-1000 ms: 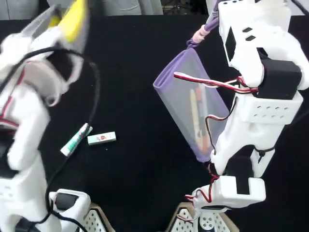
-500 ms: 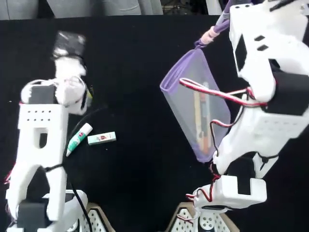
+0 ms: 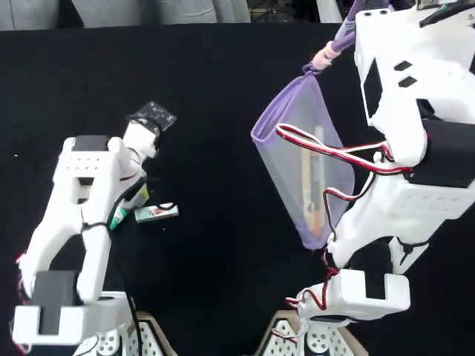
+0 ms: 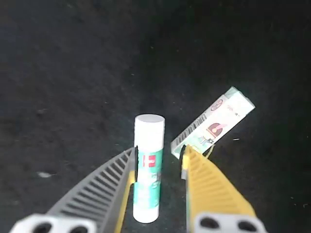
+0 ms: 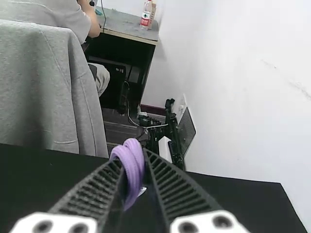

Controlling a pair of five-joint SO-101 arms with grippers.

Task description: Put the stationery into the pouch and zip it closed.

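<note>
Tabletop; glue stick lengthwise between spread left fingers (right fingers tight on strap)

We can read no word or number anywhere. The glue stick wears a teal label with a small red patch whose print is too fine for us to make out. The eraser beside it shows a barcode along one edge, a round sign and a dark red figure, none legible. A bottle in the room behind bears a red label, unreadable.
</note>
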